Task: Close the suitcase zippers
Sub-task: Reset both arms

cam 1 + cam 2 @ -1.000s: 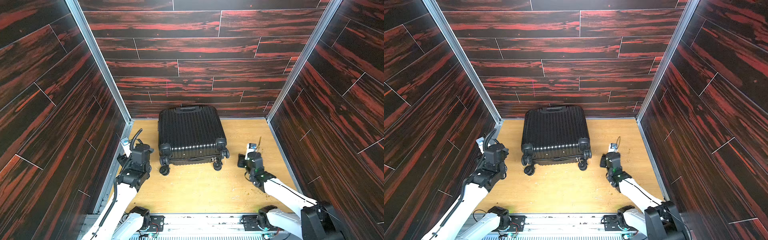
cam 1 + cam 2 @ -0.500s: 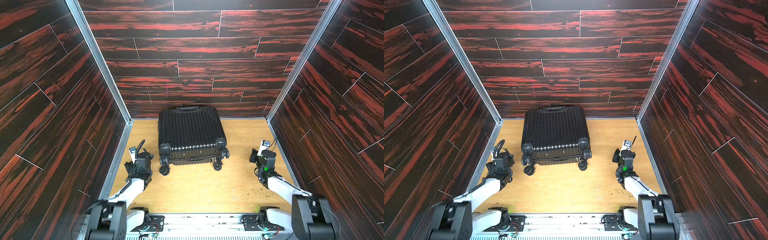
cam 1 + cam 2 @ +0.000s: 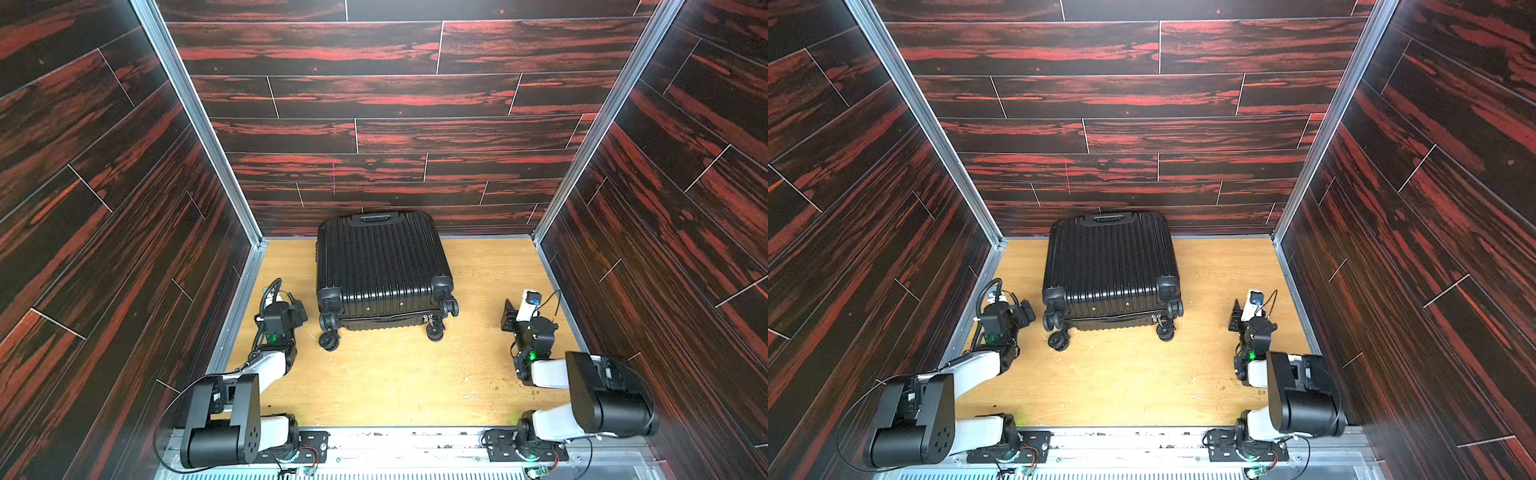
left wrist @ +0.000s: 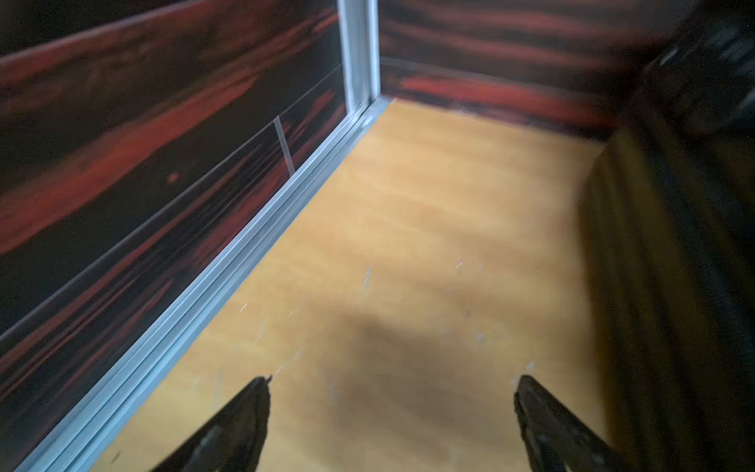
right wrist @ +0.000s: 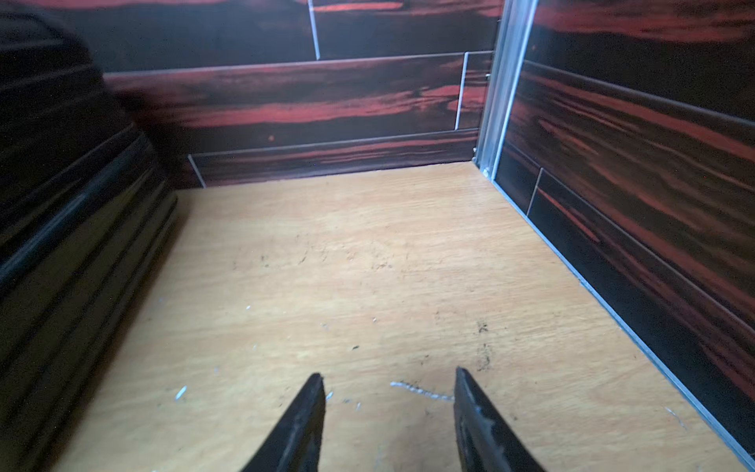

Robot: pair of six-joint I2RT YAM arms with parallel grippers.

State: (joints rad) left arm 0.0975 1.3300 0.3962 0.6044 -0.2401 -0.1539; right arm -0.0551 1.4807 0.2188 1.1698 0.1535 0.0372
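Your suitcase (image 3: 380,266) lies flat on the wooden floor (image 3: 395,382), far back in the booth and a little left of centre. Its moulded handle (image 3: 374,218) is close to the far wall (image 3: 395,137), and its wheel end faces you. In both top views it lies with one ribbed shell on top of the other.

The zip track (image 3: 386,320) runs along the near end between the shells. The silvery pull tabs (image 3: 427,319) hang at its right end, just beside the near-right wheel (image 3: 434,331). You cannot tell from these views whether the track is closed all the way along.

Your left gripper (image 3: 300,312) sits low on the left, near the suitcase's near-left corner but not touching it. In the left wrist view its fingertips (image 4: 253,408) are spread wide over bare floor, with nothing between them. The near-left wheel (image 3: 329,340) juts toward you and stands between that gripper and the zip track. A metal rail (image 4: 245,261) runs along the foot of the left wall (image 4: 122,184), close on the gripper's left.

Your right gripper (image 3: 507,318) sits low on the right, well apart from the suitcase, with open floor between them. Its fingers (image 5: 304,417) are parted, less widely than the left pair, and hold nothing. Pale scuffs (image 5: 421,390) mark the floor just by those fingertips.

The suitcase's side is a dark blur at the edge of the left wrist view. In the right wrist view its ribs show more clearly.
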